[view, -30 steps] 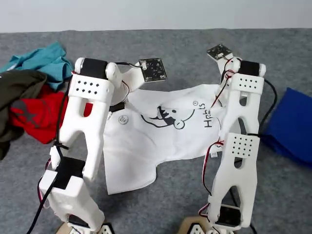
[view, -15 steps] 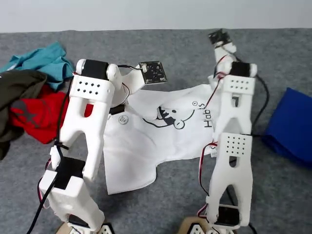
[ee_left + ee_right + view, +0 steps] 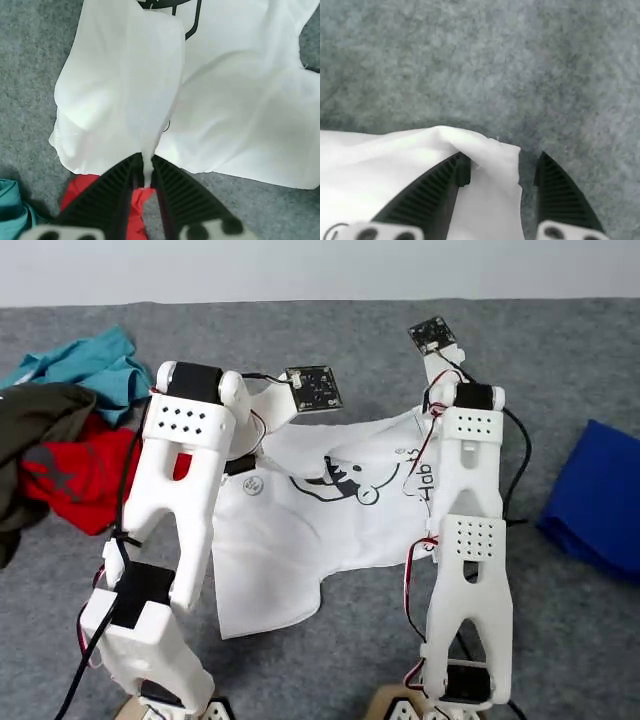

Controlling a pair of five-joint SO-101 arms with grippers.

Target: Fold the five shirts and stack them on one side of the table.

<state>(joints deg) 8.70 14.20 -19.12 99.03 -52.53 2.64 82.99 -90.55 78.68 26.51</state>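
Left jaws clamped on a raised fold of the white shirt (image 3: 240, 100). Right jaws apart, straddling that shirt's corner. Shirt lies spread mid-counter (image 3: 360, 340). Red shirt (image 3: 70, 480), dark shirt (image 3: 35, 420) and teal shirt (image 3: 90, 365) heaped beside left arm; blue shirt (image 3: 600, 495) beside right.

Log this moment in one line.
left claw: shut on white printed cloth shirt | right claw: open, astride its corner | blue cloth: apart, by right arm | heap of teal, red, dark garments: unfolded
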